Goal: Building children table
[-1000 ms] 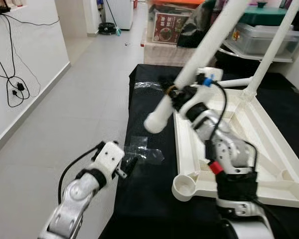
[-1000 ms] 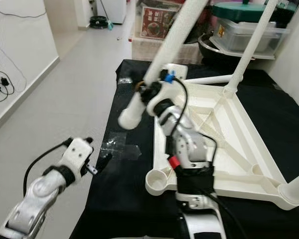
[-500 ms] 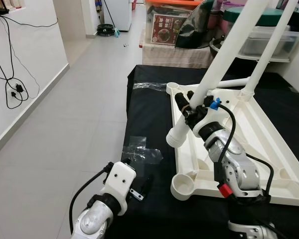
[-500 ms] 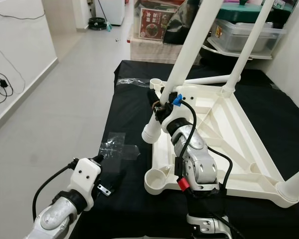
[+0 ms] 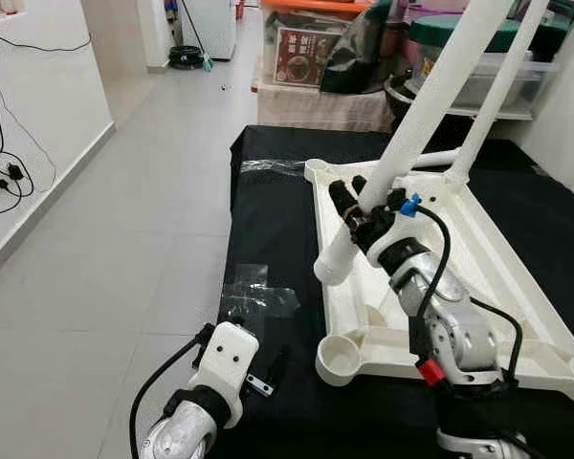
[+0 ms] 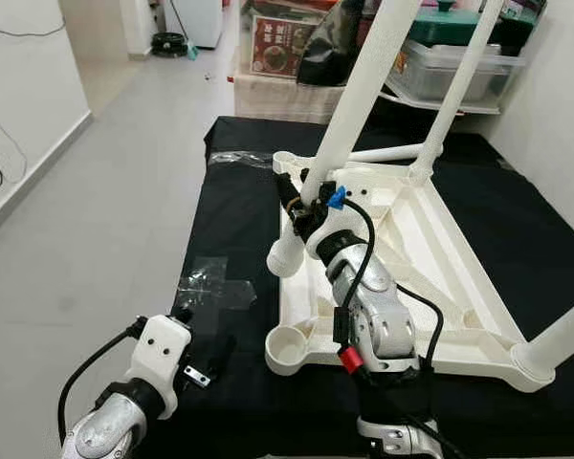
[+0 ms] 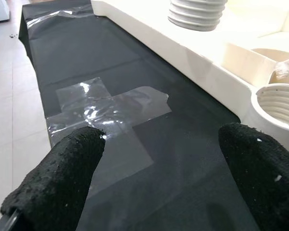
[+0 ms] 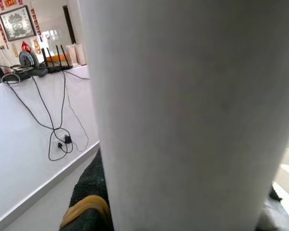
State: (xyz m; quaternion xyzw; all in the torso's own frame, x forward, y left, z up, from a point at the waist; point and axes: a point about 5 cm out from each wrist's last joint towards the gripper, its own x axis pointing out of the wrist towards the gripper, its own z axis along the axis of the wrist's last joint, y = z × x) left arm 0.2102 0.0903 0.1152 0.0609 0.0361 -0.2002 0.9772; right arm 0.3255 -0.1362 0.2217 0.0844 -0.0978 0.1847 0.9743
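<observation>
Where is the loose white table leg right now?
The right gripper holds the white table leg slanted above the upturned tabletop, its threaded end hanging over the near left edge, short of the empty corner socket.

Smooth, probably plastic white table leg (image 5: 430, 105), matt black cloth (image 5: 277, 220) (patched with glossy clear tape (image 7: 106, 108)).

light: bright, even, indoor | shadows: soft | glare: tape (image 7: 106, 108) | focus: sharp
</observation>
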